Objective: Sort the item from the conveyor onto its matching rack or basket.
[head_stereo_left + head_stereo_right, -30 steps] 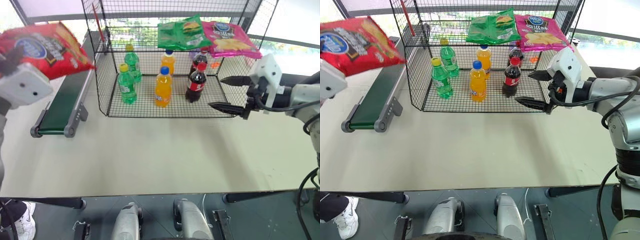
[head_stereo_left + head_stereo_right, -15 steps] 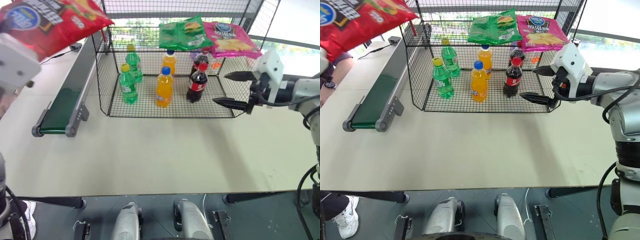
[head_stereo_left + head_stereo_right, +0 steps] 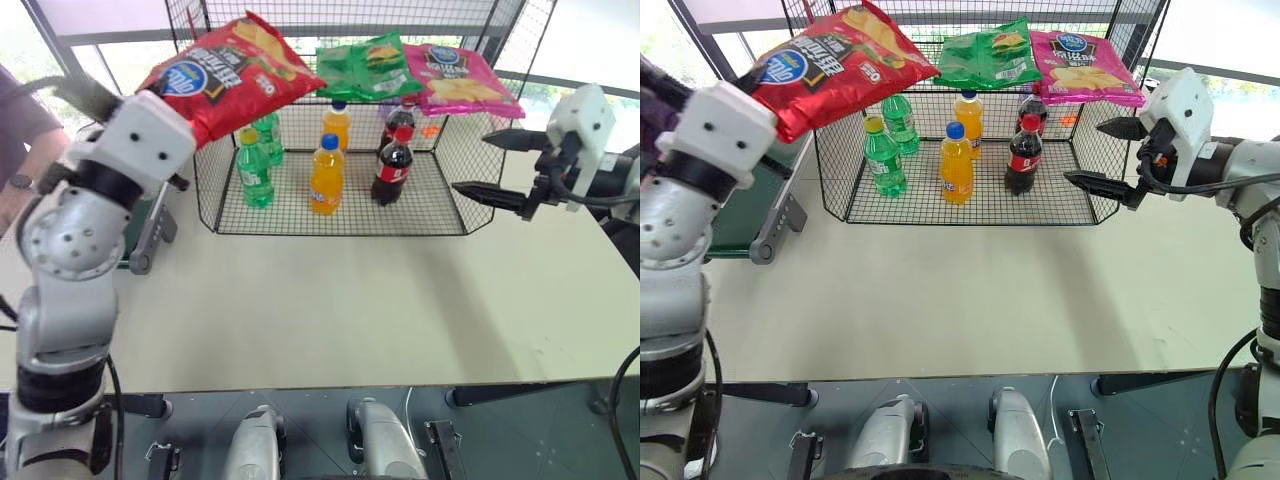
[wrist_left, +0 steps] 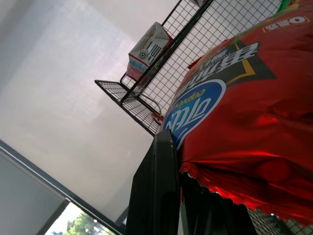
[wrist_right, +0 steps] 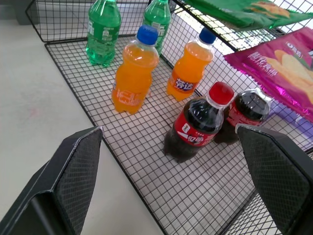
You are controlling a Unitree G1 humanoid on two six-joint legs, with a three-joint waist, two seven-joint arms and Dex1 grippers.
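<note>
Holding red bag (image 3: pixel 232 72) pinched in left fingers (image 4: pixel 161 196) over cage (image 3: pixel 300 215) top corner; right fingers (image 5: pixel 78 166) hanging spread wide, empty, beside cage.

Wire cage (image 3: pixel 455 170) sits at the back-centre of the table (image 3: pixel 330 310), conveyor (image 3: pixel 735 215) just left of it. Inside, on the mesh floor — two bottles left (image 3: pixel 254 168), two in the middle (image 3: pixel 326 175), two right (image 3: pixel 392 165), each pair front & back. On the upper shelf: two chip bags (image 3: pixel 368 66) side by side twd the right (image 3: pixel 462 78). The held chip bag (image 3: pixel 232 72) hangs over the cage's top-left corner, left gripper (image 4: pixel 181 196) under it. Right gripper (image 3: pixel 500 165) — beside the cage's right wall.
</note>
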